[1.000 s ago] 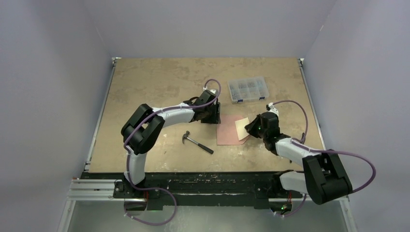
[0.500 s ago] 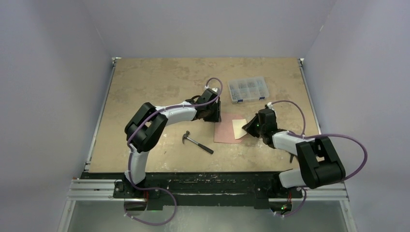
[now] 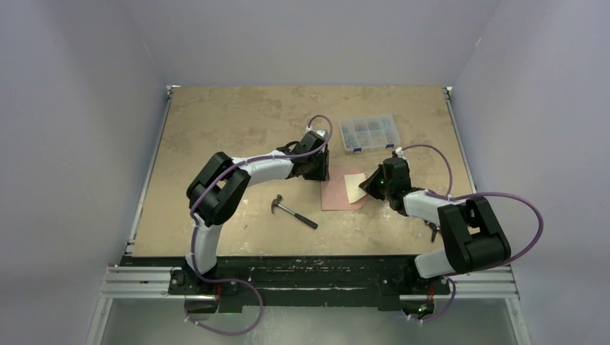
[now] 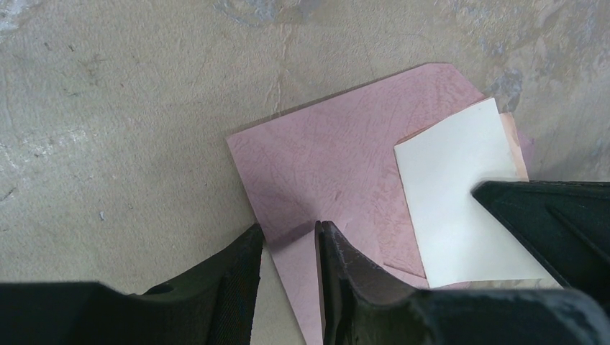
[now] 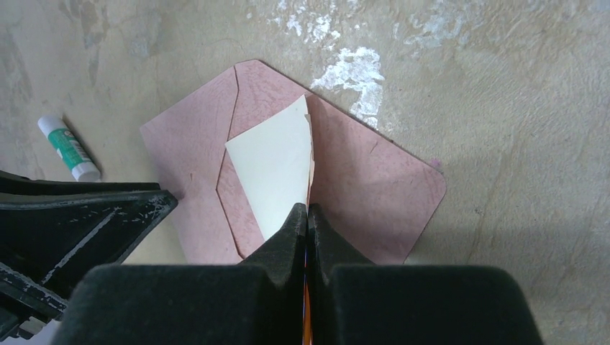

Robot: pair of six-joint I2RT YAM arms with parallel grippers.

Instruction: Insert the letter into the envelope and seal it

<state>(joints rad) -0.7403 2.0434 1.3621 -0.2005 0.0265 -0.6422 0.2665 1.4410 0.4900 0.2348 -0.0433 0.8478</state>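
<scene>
The envelope (image 3: 337, 195) is pink and lies flat mid-table; it also shows in the left wrist view (image 4: 338, 151) and the right wrist view (image 5: 374, 187). The letter (image 3: 354, 187) is a folded cream sheet with a salmon edge. It sits tilted over the envelope's right part (image 4: 460, 201) (image 5: 270, 172). My right gripper (image 3: 369, 187) (image 5: 308, 210) is shut on the letter's near edge. My left gripper (image 3: 317, 171) (image 4: 288, 233) is down at the envelope's left corner, jaws a little apart, with pink paper between them against one finger (image 4: 338, 273).
A hammer (image 3: 293, 213) lies left of the envelope toward the front. A clear parts box (image 3: 369, 132) stands behind the envelope at the right. A glue stick (image 5: 68, 147) lies beside the left gripper's fingers (image 5: 79, 223).
My right gripper has moved slightly back with the letter, keeping it over the envelope. The right arm's elbow has swung inward. The left gripper has barely moved.
</scene>
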